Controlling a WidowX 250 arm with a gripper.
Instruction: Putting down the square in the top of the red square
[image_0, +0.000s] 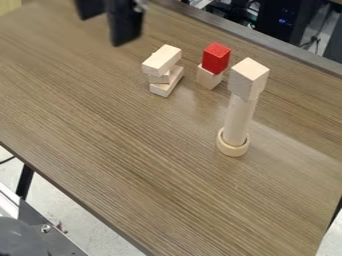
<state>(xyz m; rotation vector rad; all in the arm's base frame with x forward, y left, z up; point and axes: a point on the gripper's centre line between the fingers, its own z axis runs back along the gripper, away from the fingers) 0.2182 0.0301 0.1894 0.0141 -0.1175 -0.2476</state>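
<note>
The black gripper (102, 30) hangs at the upper left, over the far part of the table, open and holding nothing. To its right, the red block (216, 58) rests on a small plain wooden block (208, 77), with its top face bare. A plain wooden cube (248, 79) sits on top of an upright wooden cylinder (239, 119), nearer the camera and right of the red block. The cylinder's foot stands within a wooden ring (232, 143).
Left of the red block, several plain wooden blocks (162, 60) are stacked at differing angles. The brown table (127, 150) has a dark rim along its far right side, with electronic equipment behind. A metal surface shows at the lower left.
</note>
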